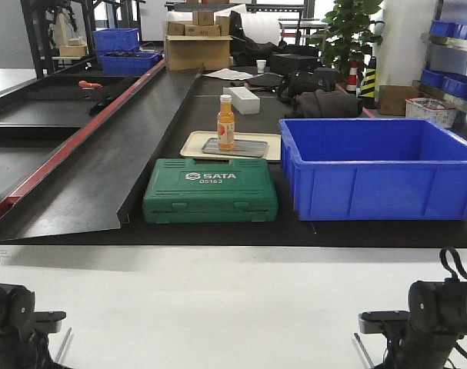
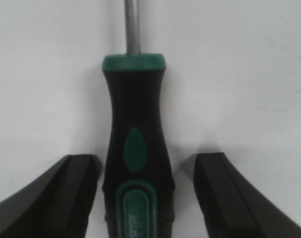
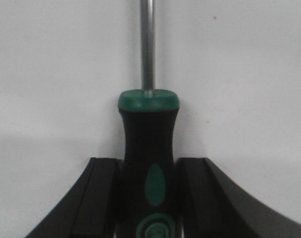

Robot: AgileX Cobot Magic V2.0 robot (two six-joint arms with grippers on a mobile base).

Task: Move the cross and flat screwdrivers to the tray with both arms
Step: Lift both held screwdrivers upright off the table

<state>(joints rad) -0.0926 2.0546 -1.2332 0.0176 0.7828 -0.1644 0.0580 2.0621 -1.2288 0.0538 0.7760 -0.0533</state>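
Note:
One screwdriver [image 2: 136,148], black-and-green handle and slim shaft pointing away, lies on the white surface between the fingers of my left gripper [image 2: 146,163]. That gripper is open, with a clear gap on the right side. A second, similar screwdriver [image 3: 149,134] sits in my right gripper [image 3: 149,163], whose fingers press both sides of its handle. In the front view only the thin shafts [image 1: 61,344] [image 1: 362,350] show, beside the left arm [image 1: 14,311] and the right arm [image 1: 441,307] at the bottom corners. The cream tray is in view.
Beyond the white table [image 1: 218,307] lies a black bench with a green SATA case [image 1: 210,191], a blue bin [image 1: 379,169], and a cream tray [image 1: 195,142] holding a small grey tray [image 1: 248,147] and an orange bottle [image 1: 226,123].

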